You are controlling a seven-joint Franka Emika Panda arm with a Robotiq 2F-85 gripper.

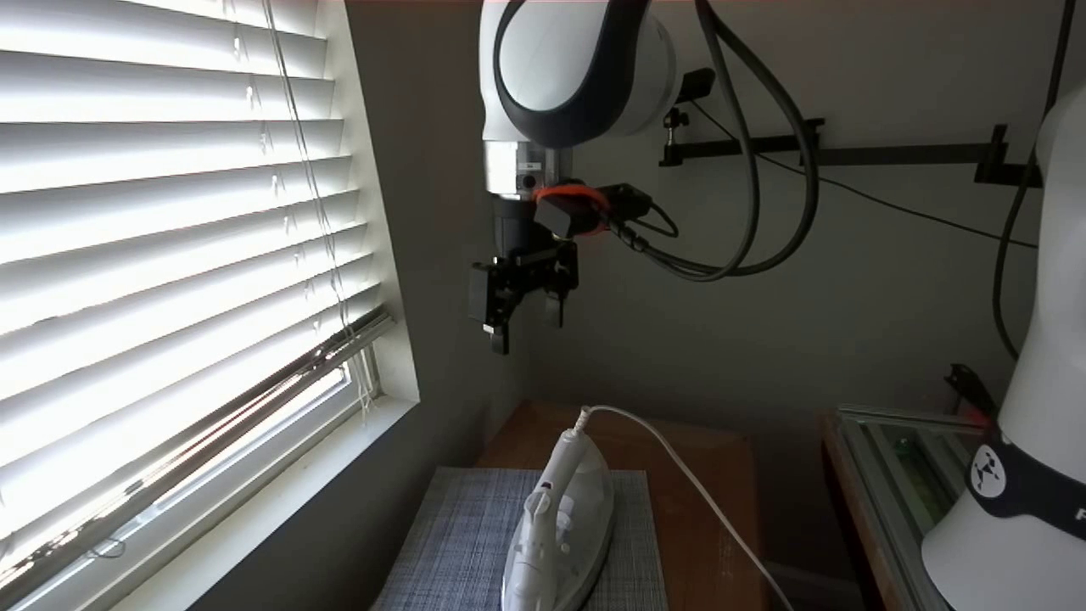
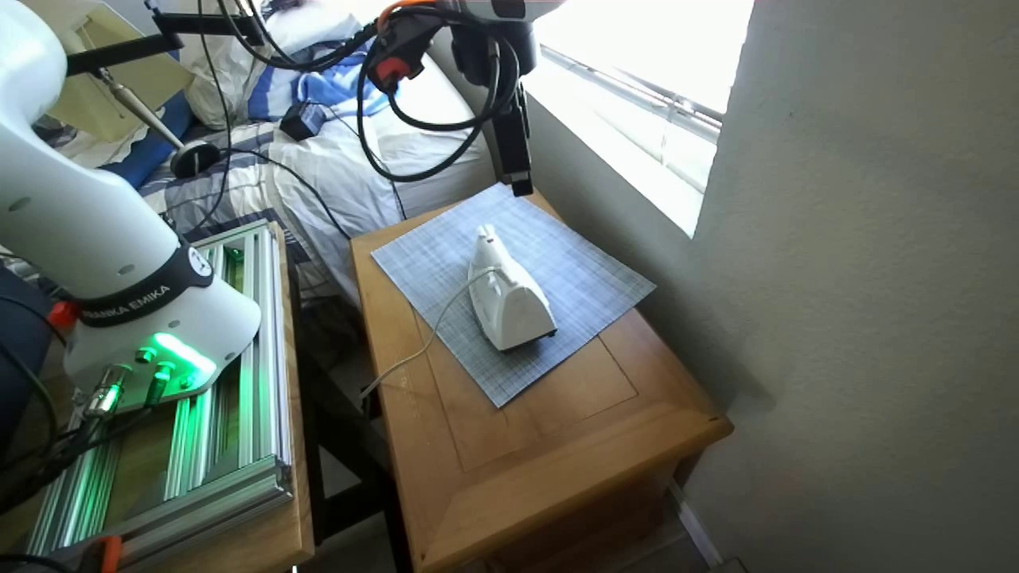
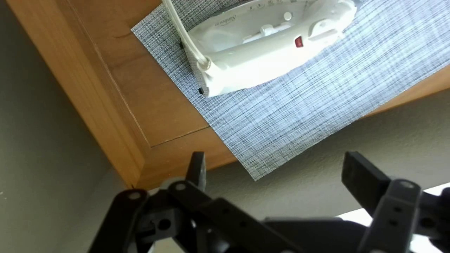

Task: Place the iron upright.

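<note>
Poised well above a wooden table (image 2: 541, 469), with black fingers (image 3: 365, 177) spread wide on nothing but air, and offset, by the look of it, toward the window (image 2: 661, 48) at right in an exterior view. Seen with a white iron (image 2: 513, 294) below on a grey woven mat (image 2: 589, 270), apparently lying flat and not yet upright, with its heel (image 2: 525, 318) near, its nose (image 2: 486, 239) far and its cord (image 3: 182, 33) trailing left. Now best brought down, in all likelihood, over the arched handle (image 3: 260, 54), turned to straddle it crosswise and closed near its middle, without pinching the cord. Then advisable to lift just clear, tip the nose up gradually and lower squarely onto the heel. Calling throughout for care against a slip under the swinging weight, and against cord trapped beneath the heel. Best opened only with the iron standing steady on the mat, then backed away straight, so as not to nudge it over
</note>
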